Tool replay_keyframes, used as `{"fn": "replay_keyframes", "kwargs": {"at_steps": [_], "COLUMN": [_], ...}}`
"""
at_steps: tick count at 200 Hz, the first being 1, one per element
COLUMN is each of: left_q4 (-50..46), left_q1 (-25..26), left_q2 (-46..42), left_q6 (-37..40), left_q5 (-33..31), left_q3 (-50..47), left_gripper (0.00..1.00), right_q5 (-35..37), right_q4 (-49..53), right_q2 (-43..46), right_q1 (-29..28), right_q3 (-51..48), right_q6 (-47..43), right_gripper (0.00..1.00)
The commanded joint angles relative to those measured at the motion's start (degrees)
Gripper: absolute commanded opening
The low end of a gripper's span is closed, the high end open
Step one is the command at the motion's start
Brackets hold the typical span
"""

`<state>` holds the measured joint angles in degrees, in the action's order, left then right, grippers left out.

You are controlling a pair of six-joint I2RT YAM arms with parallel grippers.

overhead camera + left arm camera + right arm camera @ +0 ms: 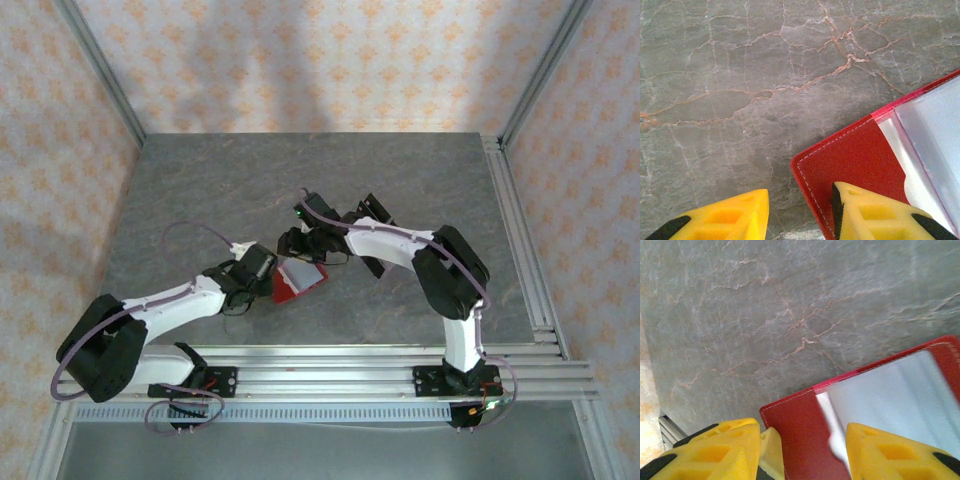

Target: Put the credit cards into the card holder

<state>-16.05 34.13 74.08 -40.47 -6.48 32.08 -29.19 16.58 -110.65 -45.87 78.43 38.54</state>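
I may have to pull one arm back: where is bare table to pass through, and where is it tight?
Bare table runs from the card holder to the back wall, and between the right arm and the side rails. Tight at the centre: left gripper and right gripper both stand over the open holder.

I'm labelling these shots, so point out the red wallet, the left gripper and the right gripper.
Wallet (850, 160): left wrist view, red cover near the corner.
Left gripper (800, 189): left wrist view, midway between its yellow fingertips.
Right gripper (805, 430): right wrist view, midway between its yellow fingertips.
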Motion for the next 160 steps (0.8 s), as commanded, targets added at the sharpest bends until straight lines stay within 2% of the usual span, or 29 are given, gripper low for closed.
{"fn": "replay_keyframes", "kwargs": {"at_steps": [1,35,91,160], "left_q4": [1.3,2.0,2.5,3.0], "left_q1": [-0.1,-0.1,-0.7,-1.8], "left_q2": [1.4,3.1,5.8,9.1], "left_q6": [0.8,1.4,3.4,5.9], "left_q5": [-1.6,-1.8,-2.2,-1.7], "left_q3": [0.0,0.6,2.4,5.2], "left_gripper": [0.38,0.38,0.37,0.37], "right_q5": [4.3,7.2,6.7,7.4], "right_q4": [4.7,7.3,4.1,2.8], "right_q2": [3.8,4.8,4.2,5.3], "right_q1": [1.5,1.7,1.3,0.3], "right_q3": [-0.9,-3.1,-8.9,-10.9], "right_q6": [-4.4,-7.3,-6.3,-5.5], "right_gripper": [0.48,0.49,0.50,0.49]}}
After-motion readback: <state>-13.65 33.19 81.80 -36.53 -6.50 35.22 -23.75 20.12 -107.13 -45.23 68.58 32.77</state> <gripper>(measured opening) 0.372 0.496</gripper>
